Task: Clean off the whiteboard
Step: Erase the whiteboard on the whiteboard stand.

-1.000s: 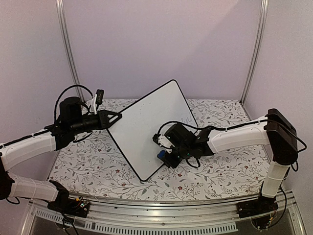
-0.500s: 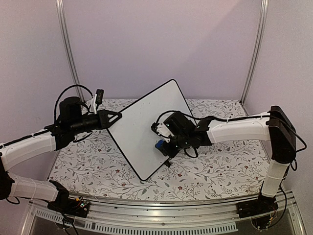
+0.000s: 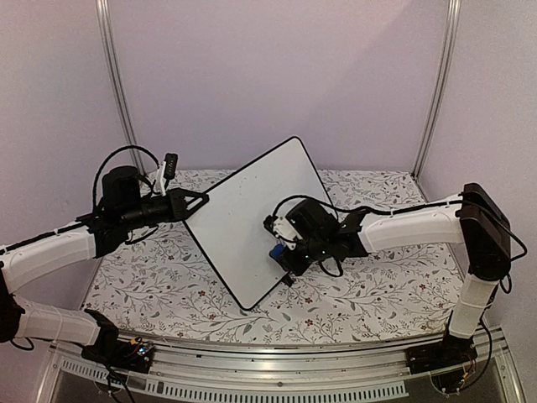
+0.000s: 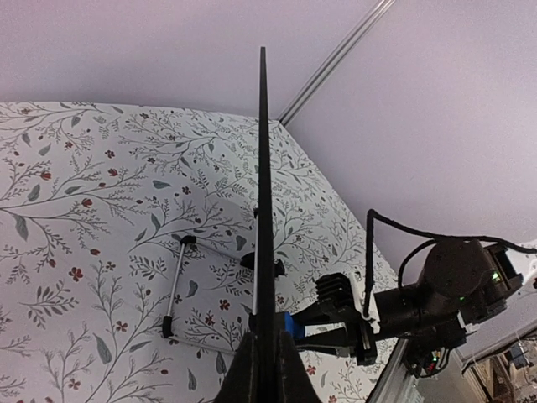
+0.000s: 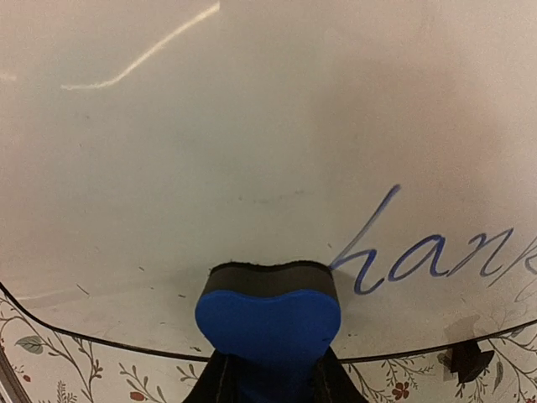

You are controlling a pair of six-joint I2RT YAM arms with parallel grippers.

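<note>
Standing steeply over the middle of the floral-patterned surface (image 3: pixel 382 294), the whiteboard (image 3: pixel 247 214) is turned cornerwise, one rounded corner pointing at the surface's near edge and the opposite one rising towards the far edge. The left gripper (image 3: pixel 200 201) has its jaws pressed together on the thin black frame at the board's left corner; from the left wrist the board (image 4: pixel 263 193) shows edge-on, running straight up from between those jaws. A thin wire stand (image 4: pixel 174 285) with small black feet rests on the surface behind it. The right gripper (image 3: pixel 280 254) pinches a blue eraser (image 5: pixel 268 317) in its jaws, the dark felt face set flat against the white writing side, close to the board's lower right edge. Blue handwriting (image 5: pixel 419 256) lies just beside the eraser on its right, touching the felt's corner.
</note>
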